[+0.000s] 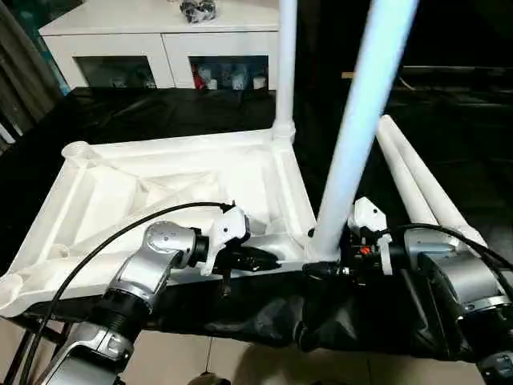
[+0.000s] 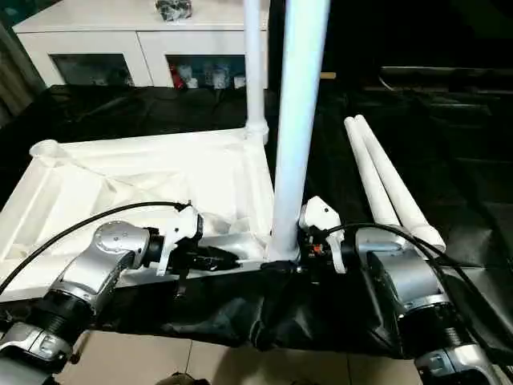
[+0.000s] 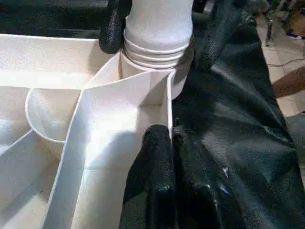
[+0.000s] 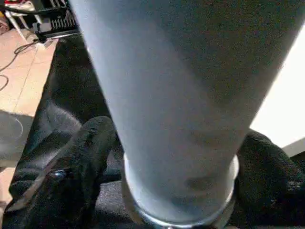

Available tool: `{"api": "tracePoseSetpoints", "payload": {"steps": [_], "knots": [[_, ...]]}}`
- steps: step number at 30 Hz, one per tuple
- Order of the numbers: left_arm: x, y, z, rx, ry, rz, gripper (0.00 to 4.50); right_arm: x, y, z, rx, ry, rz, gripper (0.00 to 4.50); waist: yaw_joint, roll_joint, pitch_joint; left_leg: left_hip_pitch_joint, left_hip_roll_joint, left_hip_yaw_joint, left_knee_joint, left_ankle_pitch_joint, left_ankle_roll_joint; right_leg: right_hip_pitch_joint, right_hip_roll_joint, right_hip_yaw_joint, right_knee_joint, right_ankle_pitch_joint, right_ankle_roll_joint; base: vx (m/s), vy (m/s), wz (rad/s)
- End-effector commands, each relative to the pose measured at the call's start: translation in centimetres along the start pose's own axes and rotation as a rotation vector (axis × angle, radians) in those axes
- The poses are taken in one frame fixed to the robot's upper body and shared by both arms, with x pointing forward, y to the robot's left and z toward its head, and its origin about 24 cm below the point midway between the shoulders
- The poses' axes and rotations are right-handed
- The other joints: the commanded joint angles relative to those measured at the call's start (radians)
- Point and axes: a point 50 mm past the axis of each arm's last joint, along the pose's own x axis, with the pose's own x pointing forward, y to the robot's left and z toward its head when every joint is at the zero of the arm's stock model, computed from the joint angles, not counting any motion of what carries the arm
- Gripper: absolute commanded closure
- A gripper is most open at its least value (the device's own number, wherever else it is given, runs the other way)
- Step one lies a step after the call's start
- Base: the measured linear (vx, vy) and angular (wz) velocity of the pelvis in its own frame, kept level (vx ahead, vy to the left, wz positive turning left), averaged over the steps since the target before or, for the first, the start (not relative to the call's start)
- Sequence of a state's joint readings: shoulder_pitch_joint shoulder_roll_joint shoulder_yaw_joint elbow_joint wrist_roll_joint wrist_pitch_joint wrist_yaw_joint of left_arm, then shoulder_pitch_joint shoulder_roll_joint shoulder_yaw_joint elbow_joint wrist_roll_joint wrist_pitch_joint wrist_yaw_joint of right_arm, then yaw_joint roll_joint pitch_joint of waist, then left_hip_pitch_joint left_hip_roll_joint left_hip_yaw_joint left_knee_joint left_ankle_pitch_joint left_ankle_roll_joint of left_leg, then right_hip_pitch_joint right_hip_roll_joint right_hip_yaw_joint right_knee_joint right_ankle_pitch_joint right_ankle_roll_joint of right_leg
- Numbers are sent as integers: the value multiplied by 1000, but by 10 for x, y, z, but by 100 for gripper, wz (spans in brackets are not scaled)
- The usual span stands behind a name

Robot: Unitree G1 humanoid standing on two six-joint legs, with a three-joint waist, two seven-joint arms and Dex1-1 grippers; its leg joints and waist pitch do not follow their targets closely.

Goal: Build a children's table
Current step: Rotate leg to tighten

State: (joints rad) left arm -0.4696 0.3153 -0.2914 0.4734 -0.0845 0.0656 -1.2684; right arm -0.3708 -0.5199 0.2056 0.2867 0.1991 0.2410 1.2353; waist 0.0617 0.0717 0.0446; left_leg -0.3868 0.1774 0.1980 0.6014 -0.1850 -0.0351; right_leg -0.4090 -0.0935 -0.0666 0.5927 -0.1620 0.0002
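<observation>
Tabletop: the white tabletop (image 1: 160, 200) lies ribbed side up on a black-draped counter (image 1: 449, 144), one leg (image 1: 285, 64) already upright in its far corner socket.
Second leg: a leg (image 2: 296, 120) stands in the near corner socket, its ringed foot showing at the socket's mouth (how deep it sits cannot be judged).
Right hand: the right hand (image 2: 298, 255) is closed around that leg just above the socket, one finger (image 4: 81, 157) on each side.
Left hand: the left hand (image 1: 255, 258) pinches the tabletop's near edge wall beside the same socket, bracing it.
Spare legs: two legs (image 1: 417, 180) lie side by side on the counter, beyond the right forearm.
Doing it well: likely keep the leg square to the socket, press or twist straight down, and hold the edge firm so the tabletop does not slide.
Room: a white cabinet (image 1: 160, 40) stands behind the counter; tiled floor (image 3: 281, 52) shows below.
</observation>
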Motion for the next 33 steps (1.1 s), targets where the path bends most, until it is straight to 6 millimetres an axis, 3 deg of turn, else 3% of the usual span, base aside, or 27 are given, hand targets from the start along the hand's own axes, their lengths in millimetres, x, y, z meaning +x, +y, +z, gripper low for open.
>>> {"api": "tracePoseSetpoints", "payload": {"steps": [1,7,12,19,20,23,25,29,30,33], "knots": [[-3,0,16,54,-41,-22,450,4,7,0,4,11,68,101,0,-20,-63,17,55,-23,-74,-229,77,45,-55,40,-73,-313,-221,0,0,0],[-5,-2,15,46,-32,-45,450,2,12,0,25,19,111,158,1,-18,-63,18,55,-24,-74,-231,76,46,-53,40,-72,-306,-223,0,0,0],[-1,2,14,45,-21,3,450,6,12,-3,28,11,84,175,0,-19,-61,18,55,-24,-74,-247,66,45,-54,40,-76,-334,-216,0,0,0],[21,28,25,24,-32,281,450,39,-14,-5,52,-39,-292,180,-18,-21,-58,24,45,-27,-76,-290,26,38,-53,35,-90,-434,-182,0,0,0],[29,35,30,-3,-40,350,450,51,-21,-3,98,-53,-407,180,-29,-17,-57,22,42,-28,-76,-295,15,37,-53,35,-91,-443,-179,0,0,0],[37,41,34,-23,-45,429,450,63,-27,1,143,-81,-498,180,-41,-20,-58,23,37,-31,-74,-316,10,39,-54,31,-98,-483,-162,0,0,0],[47,47,42,-52,-71,515,450,78,-31,6,207,-109,-604,181,-41,-20,-59,23,37,-30,-73,-306,22,38,-54,32,-100,-475,-159,0,0,0],[55,52,50,-49,-85,593,450,90,-36,10,252,-116,-721,181,-41,-18,-63,19,38,-29,-74,-278,31,41,-53,32,-94,-405,-177,0,0,0],[57,52,51,-41,-84,599,450,91,-37,10,257,-118,-737,125,-41,-18,-63,19,38,-28,-73,-275,35,41,-53,33,-95,-397,-178,0,0,0],[64,46,53,-19,-111,540,450,95,-39,15,283,-159,-757,105,-33,-15,-69,15,40,-27,-71,-232,56,47,-55,34,-82,-300,-206,0,0,0]]}}
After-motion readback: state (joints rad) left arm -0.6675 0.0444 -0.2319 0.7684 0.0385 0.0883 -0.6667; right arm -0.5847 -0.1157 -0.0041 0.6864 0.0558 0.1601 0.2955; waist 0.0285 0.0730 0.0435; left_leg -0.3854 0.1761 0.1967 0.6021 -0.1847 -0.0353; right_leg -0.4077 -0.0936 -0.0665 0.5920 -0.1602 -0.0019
